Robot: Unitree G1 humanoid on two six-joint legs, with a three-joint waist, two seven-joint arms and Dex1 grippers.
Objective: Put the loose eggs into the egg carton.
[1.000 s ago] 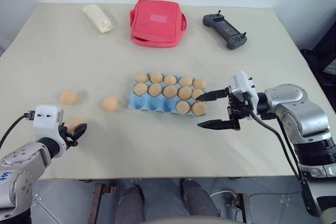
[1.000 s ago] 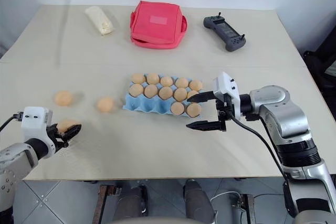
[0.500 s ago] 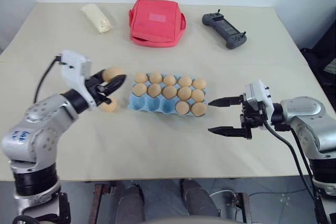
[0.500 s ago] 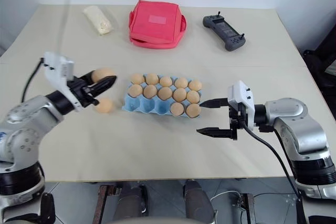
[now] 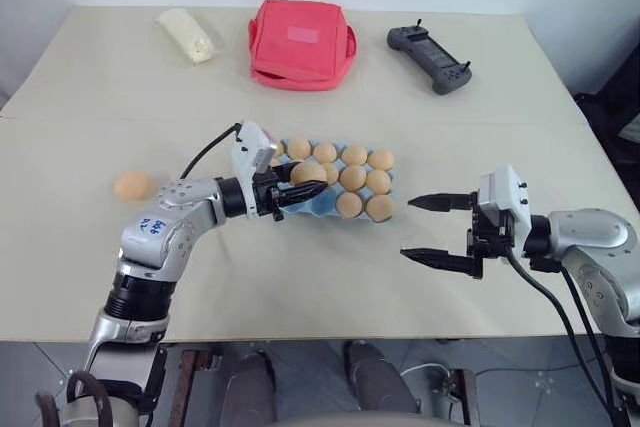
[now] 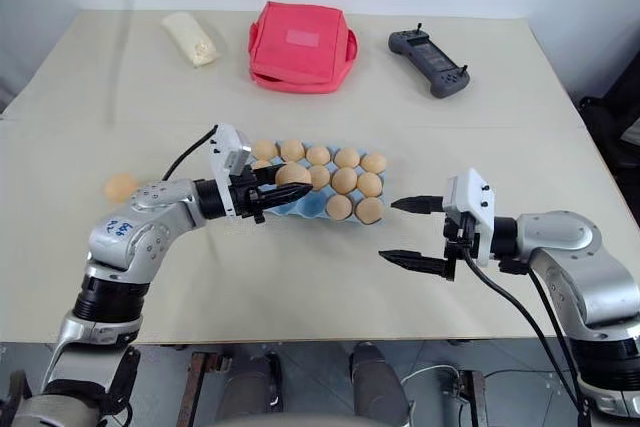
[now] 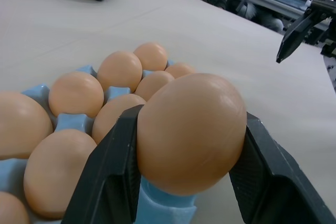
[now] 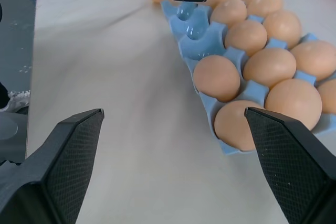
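From the head camera, the left hand pinches a tan egg over the front-left cups of the blue egg carton, while the right hand hangs spread and empty beside the carton's right end. Two loose eggs lie apart on the surface. The left wrist camera shows the pinched egg between both fingers, above the carton's edge. The right wrist camera shows three bare cups.

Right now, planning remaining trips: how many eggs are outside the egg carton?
3. Two eggs lie on the table left of the egg carton; a third egg is in the left gripper over the carton's left end. The arm may hide more.
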